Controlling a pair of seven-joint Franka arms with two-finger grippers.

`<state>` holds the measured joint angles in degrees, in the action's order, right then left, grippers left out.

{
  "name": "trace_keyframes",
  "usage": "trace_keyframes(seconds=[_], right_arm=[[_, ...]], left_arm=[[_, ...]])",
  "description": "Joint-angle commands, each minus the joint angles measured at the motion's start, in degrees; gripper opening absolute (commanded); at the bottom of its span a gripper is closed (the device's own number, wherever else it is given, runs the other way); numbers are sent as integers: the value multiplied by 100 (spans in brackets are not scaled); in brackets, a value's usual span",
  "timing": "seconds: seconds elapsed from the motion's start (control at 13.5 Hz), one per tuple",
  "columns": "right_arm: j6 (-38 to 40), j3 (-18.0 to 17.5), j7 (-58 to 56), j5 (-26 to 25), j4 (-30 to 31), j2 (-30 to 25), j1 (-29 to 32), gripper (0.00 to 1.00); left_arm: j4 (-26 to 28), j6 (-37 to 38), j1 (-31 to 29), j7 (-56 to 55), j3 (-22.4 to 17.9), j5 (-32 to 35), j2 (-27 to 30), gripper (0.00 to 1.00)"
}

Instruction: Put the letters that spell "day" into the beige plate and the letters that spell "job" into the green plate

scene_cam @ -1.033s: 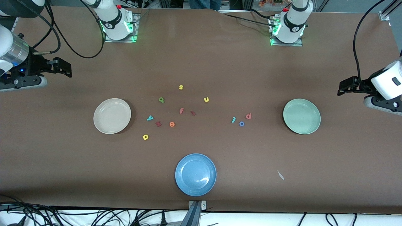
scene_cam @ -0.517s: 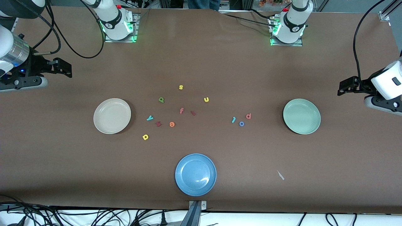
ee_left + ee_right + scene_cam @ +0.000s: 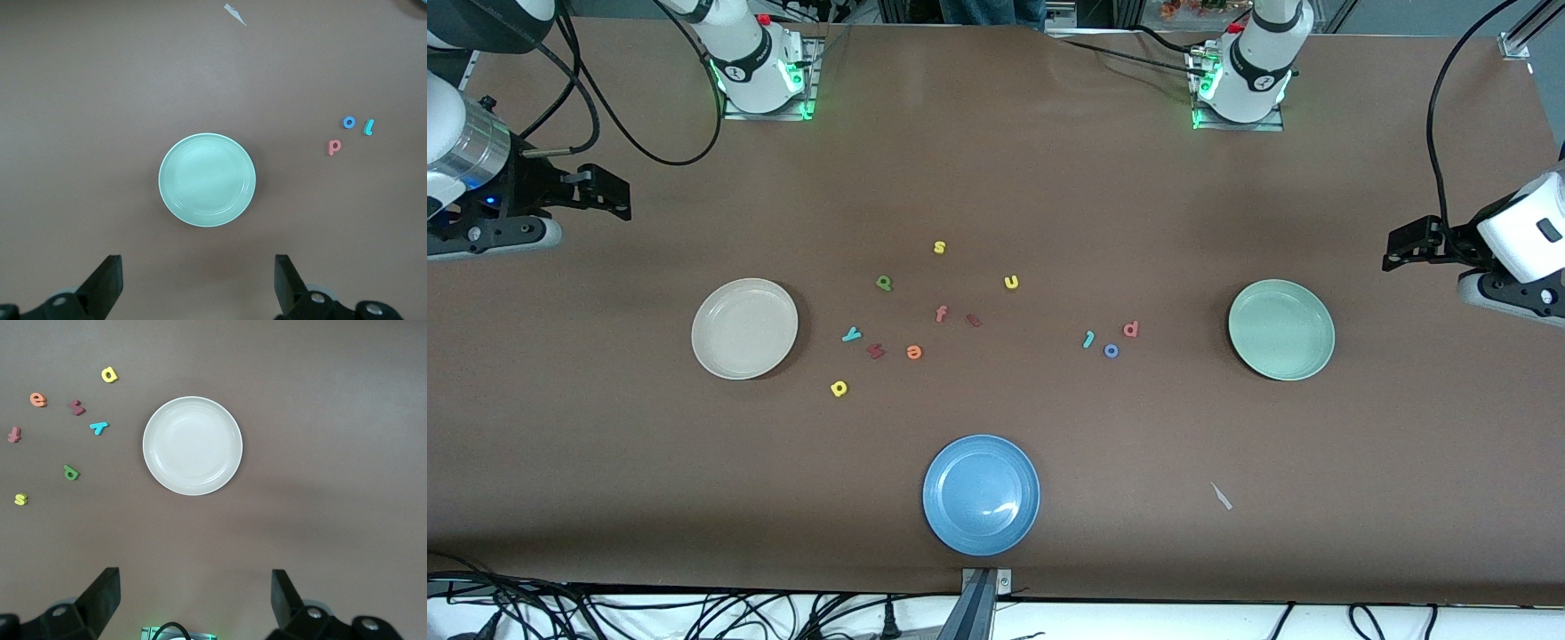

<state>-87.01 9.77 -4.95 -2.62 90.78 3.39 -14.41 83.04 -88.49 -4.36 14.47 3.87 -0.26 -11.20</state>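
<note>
plates empty: beige plate (image 3: 744, 328) beside yellow (image 3: 839, 388), teal y (image 3: 852, 335) and green letters (image 3: 884, 283); green plate (image 3: 1280, 329) near j (image 3: 1088, 339), o (image 3: 1111, 350), salmon letter (image 3: 1130, 329); left gripper (image 3: 197, 283) and right gripper (image 3: 193, 600) spread, each waiting above its own table end.

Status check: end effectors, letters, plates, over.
Left end effector open over green plate; right end effector open over beige plate. Both plates empty; all letters on table. Nothing blocking.

Even overhead light, soft shadows, sharp focus (glare on blue plate (image 3: 981, 494))
</note>
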Motion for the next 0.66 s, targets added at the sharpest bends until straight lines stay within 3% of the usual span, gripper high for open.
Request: trace_keyframes(seconds=[0.0, 0.59], right_arm=[[27, -28, -76, -28, -8, -14, 17, 100], [-35, -37, -59, 77, -16, 153, -9, 100]], left_arm=[[-104, 86, 14, 74, 9, 167, -14, 100], [-95, 95, -3, -119, -17, 193, -14, 100]])
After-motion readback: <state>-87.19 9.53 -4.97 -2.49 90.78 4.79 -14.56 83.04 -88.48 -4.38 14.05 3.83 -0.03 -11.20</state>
